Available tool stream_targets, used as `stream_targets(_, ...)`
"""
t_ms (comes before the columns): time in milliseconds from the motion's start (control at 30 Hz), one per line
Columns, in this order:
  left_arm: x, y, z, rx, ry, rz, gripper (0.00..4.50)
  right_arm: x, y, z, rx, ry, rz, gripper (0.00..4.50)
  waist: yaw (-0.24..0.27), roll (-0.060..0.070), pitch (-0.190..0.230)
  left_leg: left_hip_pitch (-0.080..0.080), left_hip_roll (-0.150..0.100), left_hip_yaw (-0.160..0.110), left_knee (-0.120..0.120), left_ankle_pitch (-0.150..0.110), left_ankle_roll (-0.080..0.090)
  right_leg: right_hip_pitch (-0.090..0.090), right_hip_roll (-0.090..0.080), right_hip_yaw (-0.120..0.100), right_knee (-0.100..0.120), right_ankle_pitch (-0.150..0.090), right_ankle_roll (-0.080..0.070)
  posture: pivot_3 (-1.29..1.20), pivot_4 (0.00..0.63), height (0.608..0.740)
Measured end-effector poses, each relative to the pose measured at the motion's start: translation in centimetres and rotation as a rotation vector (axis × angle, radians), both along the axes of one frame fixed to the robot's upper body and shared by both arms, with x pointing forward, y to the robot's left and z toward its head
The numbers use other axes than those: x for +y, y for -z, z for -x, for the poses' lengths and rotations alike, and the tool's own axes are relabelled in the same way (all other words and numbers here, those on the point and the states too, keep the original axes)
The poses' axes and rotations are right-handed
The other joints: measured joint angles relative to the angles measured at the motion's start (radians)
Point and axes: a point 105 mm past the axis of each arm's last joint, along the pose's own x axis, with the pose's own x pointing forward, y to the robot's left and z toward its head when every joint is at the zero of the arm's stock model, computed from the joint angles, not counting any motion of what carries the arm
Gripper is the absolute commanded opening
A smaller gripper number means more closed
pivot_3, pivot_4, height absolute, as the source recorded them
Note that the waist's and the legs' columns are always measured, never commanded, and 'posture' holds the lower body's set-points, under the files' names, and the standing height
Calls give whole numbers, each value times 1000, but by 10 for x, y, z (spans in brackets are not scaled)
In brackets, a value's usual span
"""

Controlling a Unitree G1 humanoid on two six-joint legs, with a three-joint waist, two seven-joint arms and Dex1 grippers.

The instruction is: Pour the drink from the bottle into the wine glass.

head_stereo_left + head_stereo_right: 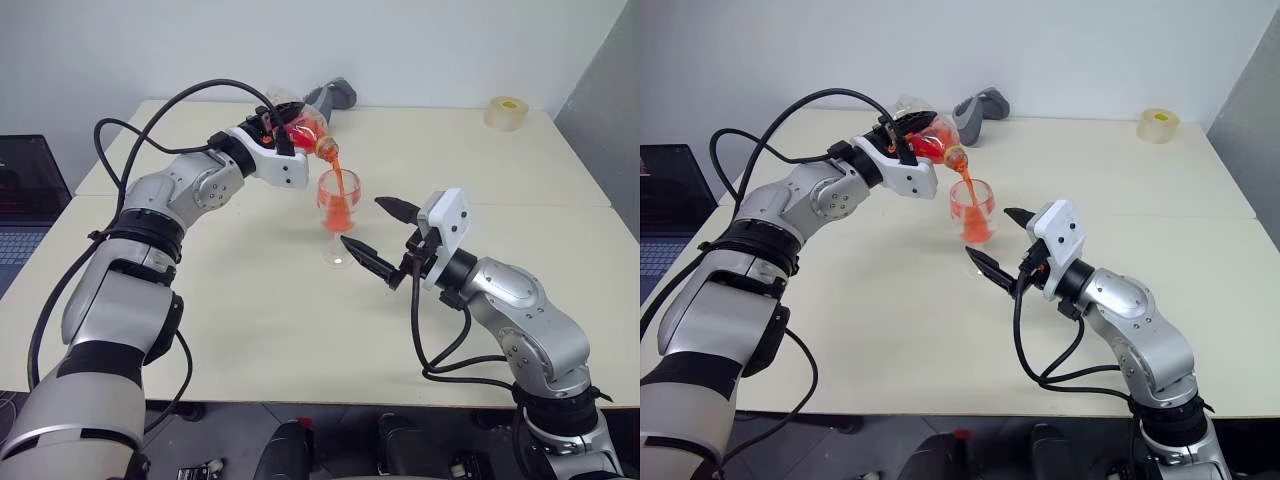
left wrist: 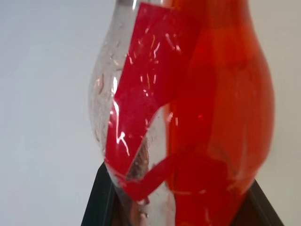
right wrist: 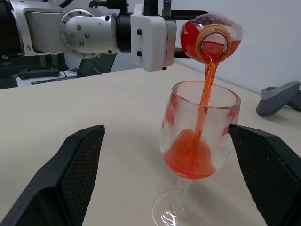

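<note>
One thin stream of drink [image 3: 207, 89] runs from the tipped bottle [image 3: 211, 40] into the glass [image 3: 200, 141], which stands upright on the table [image 1: 250, 330] with a red-orange pool low in its bowl. Its mouth sits just above the rim, neck angled down. The left gripper [image 1: 283, 130] is clamped on the bottle's body, holding it nearly on its side above the glass. The right gripper [image 1: 378, 237] has its fingers spread wide, their tips pointing at the glass but just short of it, gripping nothing. Farther back lie a grey tool [image 1: 335, 95] and a tape roll [image 1: 507, 112]; a laptop [image 1: 25, 195] sits off the table's left edge.
</note>
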Motion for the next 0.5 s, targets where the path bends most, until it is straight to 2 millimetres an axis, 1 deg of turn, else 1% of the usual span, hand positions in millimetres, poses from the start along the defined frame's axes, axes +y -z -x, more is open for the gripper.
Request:
stream_targets(267, 0, 0, 0, -3, 0, -8, 1136, 1, 1, 1, 3, -4, 1, 4500, 0, 0, 0, 0, 0, 0, 0, 0, 0, 0, 0, 0, 0, 0, 0, 0, 150, 740)
stream_targets(500, -2, -9, 1, -29, 7, -3, 1136, 3, 4, 2, 11, -13, 8, 4500, 0, 0, 0, 0, 0, 0, 0, 0, 0, 0, 0, 0, 1, 0, 0, 0, 150, 740)
